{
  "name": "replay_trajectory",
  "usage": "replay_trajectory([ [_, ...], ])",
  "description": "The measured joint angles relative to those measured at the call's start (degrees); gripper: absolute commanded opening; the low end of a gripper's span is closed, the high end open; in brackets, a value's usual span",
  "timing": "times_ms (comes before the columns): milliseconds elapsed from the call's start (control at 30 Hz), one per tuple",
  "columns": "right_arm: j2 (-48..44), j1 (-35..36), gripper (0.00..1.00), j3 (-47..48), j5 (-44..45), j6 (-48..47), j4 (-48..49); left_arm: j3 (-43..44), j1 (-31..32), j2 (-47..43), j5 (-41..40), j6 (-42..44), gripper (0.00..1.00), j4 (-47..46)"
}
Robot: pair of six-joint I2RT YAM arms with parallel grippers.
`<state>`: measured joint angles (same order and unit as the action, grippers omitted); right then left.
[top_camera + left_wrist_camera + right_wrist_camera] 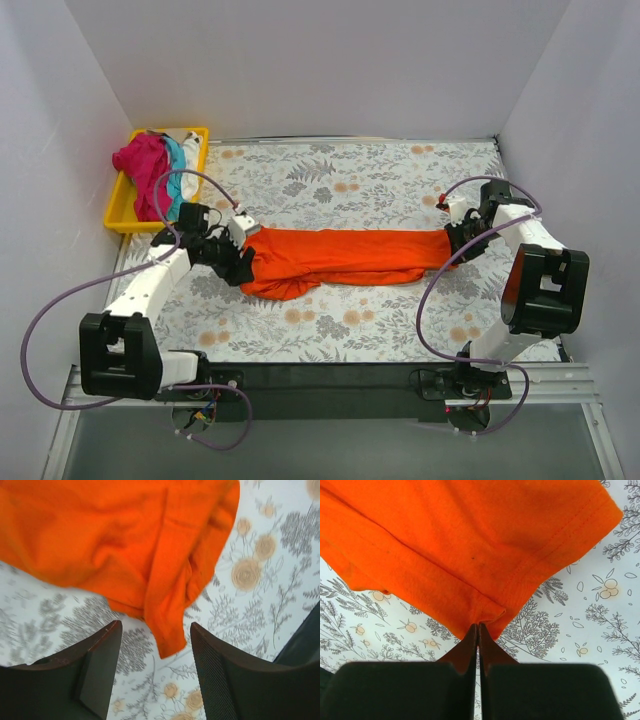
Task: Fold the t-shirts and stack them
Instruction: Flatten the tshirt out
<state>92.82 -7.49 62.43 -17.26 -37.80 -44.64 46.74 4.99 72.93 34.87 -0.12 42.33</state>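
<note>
An orange t-shirt lies stretched left to right across the middle of the flowered table cover. My right gripper is shut on its right end; in the right wrist view the closed fingertips pinch a fold at the cloth's hemmed edge. My left gripper is open at the shirt's bunched left end; in the left wrist view a corner of the orange cloth hangs between the spread fingers without being held. Magenta, teal and white shirts lie heaped in the tray.
A yellow plastic tray stands at the table's far left corner against the wall. White walls enclose the left, back and right sides. Purple cables loop beside both arms. A black strip runs along the table's front edge.
</note>
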Motion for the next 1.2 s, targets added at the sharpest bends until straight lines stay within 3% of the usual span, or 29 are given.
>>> replay_trajectory([
  [267,0.0,0.0,0.01,0.0,-1.0,0.0,-0.5,9.6,1.6,9.3,1.0,-8.6,0.53,-6.5],
  [433,0.1,0.0,0.01,0.0,-1.2,0.0,-0.6,14.1,2.5,17.2,1.4,-10.6,0.37,-6.3],
  [533,0.3,0.0,0.01,0.0,-1.2,0.0,-0.7,15.1,3.0,18.4,3.1,-9.5,0.36,-4.1],
  [733,0.4,0.0,0.01,0.0,-1.2,0.0,-0.9,14.7,4.6,18.5,5.2,-8.0,0.4,0.6],
  [967,1.1,0.0,0.01,0.9,-1.3,0.0,-1.3,13.1,6.2,20.9,4.8,-9.6,0.53,-0.2],
  [1200,1.3,0.0,0.01,1.4,-1.4,0.1,-1.8,11.7,8.8,22.6,3.3,-11.2,0.51,-1.9],
])
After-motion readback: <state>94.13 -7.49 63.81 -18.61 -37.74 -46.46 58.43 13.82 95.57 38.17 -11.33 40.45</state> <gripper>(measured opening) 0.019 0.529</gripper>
